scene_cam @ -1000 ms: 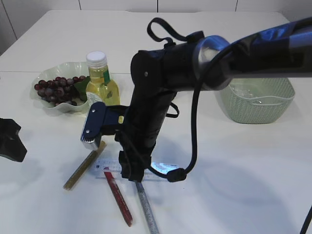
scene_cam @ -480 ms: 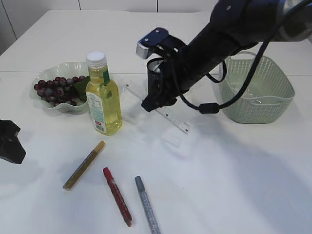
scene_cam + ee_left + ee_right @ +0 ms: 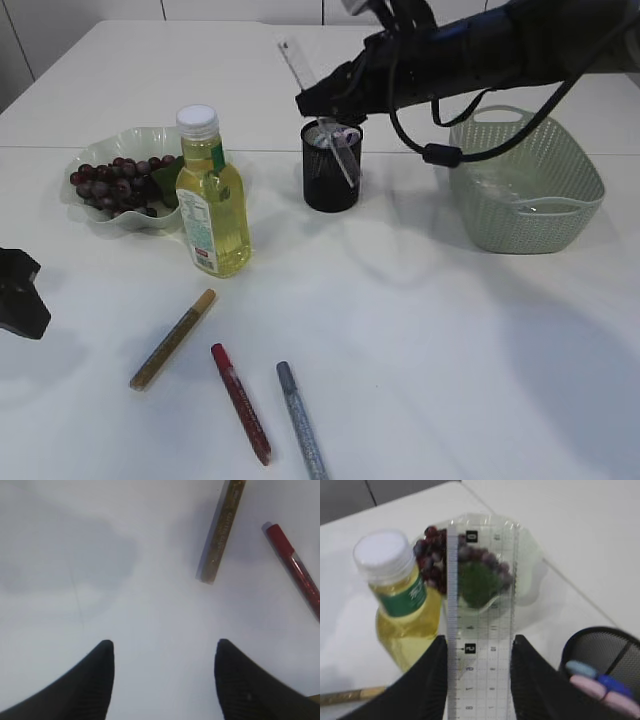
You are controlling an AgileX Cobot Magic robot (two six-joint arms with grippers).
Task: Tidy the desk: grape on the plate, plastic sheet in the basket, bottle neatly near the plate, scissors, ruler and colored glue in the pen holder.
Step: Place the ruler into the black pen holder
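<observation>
Bright, even light falls from above on the white table [image 3: 420, 340], leaving only soft, pale shadows: a broad one right of the pen holder [image 3: 331, 166] and a faint one beside the bottle [image 3: 212, 195]. The exterior view is fairly sharp, though the right arm [image 3: 470, 50] reads nearly featureless black. In the left wrist view a diffuse grey shadow lies far left and the near fingertips [image 3: 97, 680] are blurred. In the right wrist view the clear ruler [image 3: 480, 625] is soft, with the grapes [image 3: 437, 555] behind it blurred
</observation>
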